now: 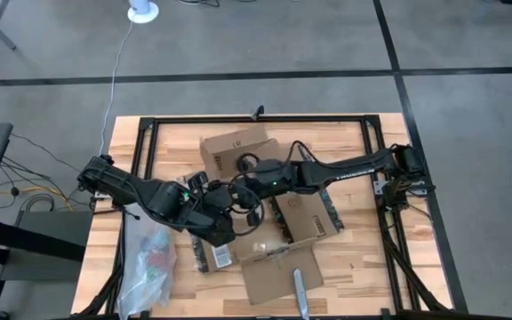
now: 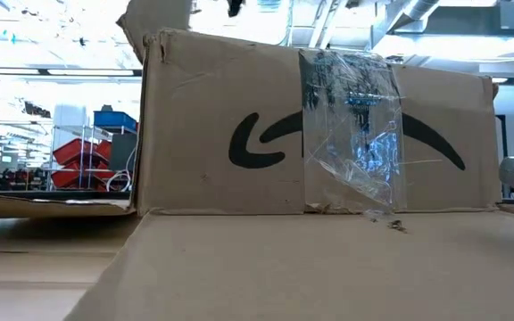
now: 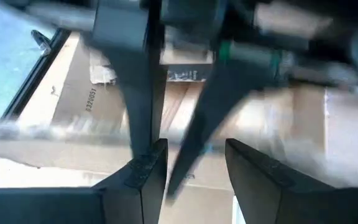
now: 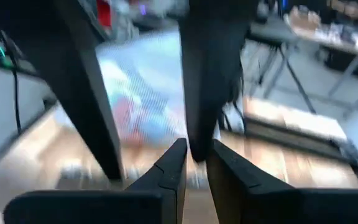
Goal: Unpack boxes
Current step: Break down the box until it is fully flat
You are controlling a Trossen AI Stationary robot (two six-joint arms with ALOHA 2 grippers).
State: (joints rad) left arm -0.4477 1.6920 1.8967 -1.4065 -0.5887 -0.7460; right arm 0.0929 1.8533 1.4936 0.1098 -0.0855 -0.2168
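Brown corrugated box [image 2: 239, 134], flaps open

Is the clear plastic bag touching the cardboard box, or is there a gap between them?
Apart. The high view shows bare wooden table between the clear plastic bag, at the table's left front edge, and the cardboard box.

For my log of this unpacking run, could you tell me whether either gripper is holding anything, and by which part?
Neither is holding anything. Both the left gripper and the right gripper meet over the open cardboard box.

Probably warehouse: storage racks [image 2: 87, 147]
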